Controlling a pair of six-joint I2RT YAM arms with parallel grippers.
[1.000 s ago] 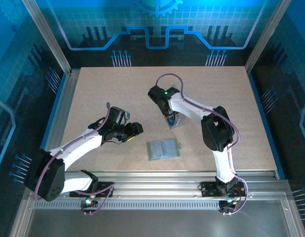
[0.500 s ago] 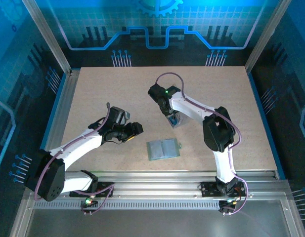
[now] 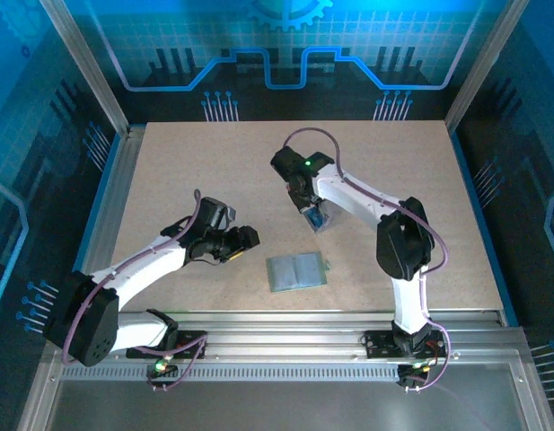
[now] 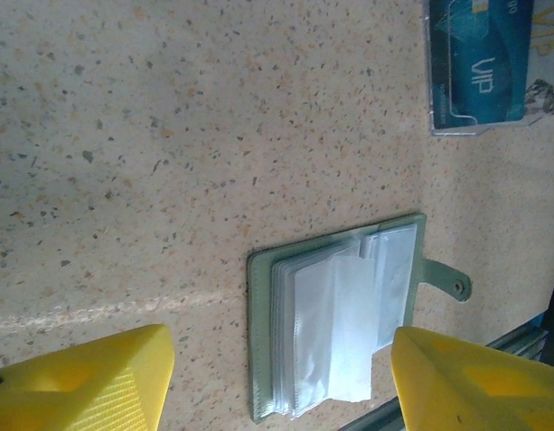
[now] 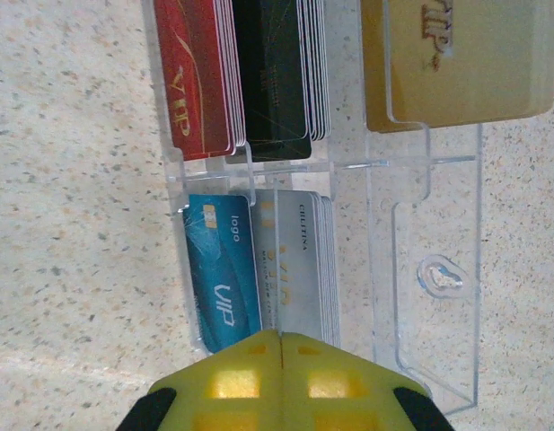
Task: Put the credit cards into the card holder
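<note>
clear tray (image 5: 438, 296) of credit cards (image 5: 268, 269) at 1 o'clock from card holder (image 3: 296, 271) (open, long axis 9–3, tab toward 3) | left gripper (image 4: 278, 373) spread wide, empty | right gripper (image 5: 281, 350) pinched together, empty

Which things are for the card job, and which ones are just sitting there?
For the job: credit cards, green card holder.
Just sitting there: clear tray holding the cards, table.
</note>
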